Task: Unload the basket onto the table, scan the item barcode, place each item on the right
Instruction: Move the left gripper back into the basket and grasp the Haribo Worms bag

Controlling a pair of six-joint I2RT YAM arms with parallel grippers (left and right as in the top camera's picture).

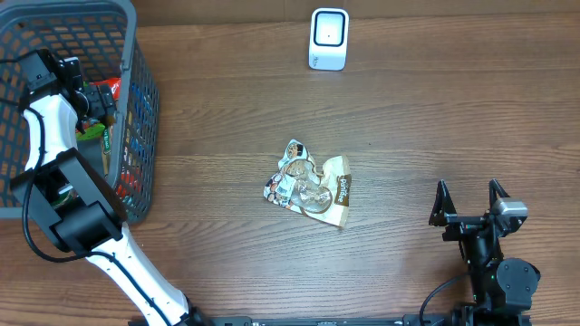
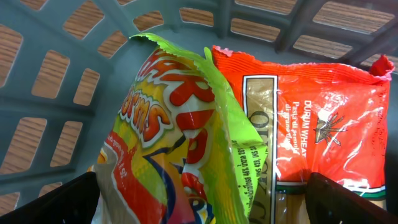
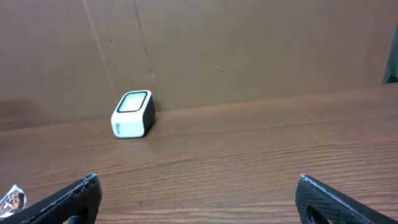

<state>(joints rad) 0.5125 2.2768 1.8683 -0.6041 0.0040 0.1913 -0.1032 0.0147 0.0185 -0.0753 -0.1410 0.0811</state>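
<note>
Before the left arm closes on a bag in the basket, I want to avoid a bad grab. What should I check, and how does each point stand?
1. Left gripper open: ok, jaws wide inside the basket.
2. Bag between the jaws: ok, the yellow-green snack bag lies centred.
3. Only one bag in the bite: cannot tell, it overlaps the red pasta bag.
4. Barcode side known: cannot tell, none shows on either bag.
5. Scanner unobstructed: ok, nothing stands near it.
6. Right gripper clear: ok, open, apart from the packet on the table.
</note>
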